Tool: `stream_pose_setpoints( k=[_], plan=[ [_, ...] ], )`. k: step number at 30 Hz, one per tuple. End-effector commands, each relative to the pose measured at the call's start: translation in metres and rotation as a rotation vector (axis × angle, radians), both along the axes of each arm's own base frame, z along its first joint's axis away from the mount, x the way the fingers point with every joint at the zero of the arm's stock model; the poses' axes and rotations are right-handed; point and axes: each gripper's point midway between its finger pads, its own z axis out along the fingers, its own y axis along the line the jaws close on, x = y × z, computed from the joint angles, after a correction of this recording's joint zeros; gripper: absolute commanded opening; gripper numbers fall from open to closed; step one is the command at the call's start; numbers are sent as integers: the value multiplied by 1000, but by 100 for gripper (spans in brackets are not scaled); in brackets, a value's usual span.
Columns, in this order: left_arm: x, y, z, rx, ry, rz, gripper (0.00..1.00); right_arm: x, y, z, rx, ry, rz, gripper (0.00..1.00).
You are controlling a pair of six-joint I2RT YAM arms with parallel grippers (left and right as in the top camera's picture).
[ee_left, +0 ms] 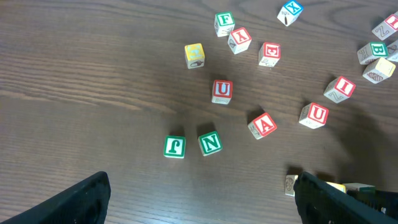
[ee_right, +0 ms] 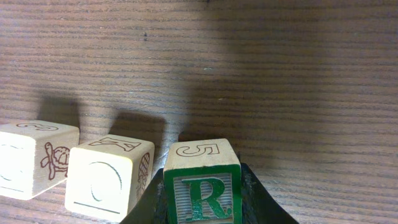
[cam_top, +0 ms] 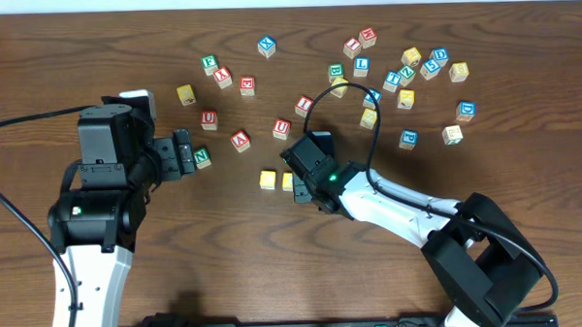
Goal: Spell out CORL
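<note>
Overhead: R cube under right arm

Right wrist view: the R cube bears a green R in front and a 5 on top; the O cube beside it bears a pale outlined O. Left wrist view: green letters on the J cube, N cube and F cube; red on the A cube and U cube; blue on the X cube.
</note>
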Motion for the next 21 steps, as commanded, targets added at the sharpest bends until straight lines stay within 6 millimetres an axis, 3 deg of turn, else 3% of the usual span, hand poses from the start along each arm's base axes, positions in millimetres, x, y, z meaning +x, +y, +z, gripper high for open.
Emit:
stream_pose_setpoints(
  k=[1, 21],
  plan=[
    [2, 1, 7, 8, -17, -6, 93, -5, 3, -3, -19, 4, 13, 17],
    [2, 1, 7, 8, -17, -6, 93, -4, -1, 2, -53, 7, 8, 24]
  ],
)
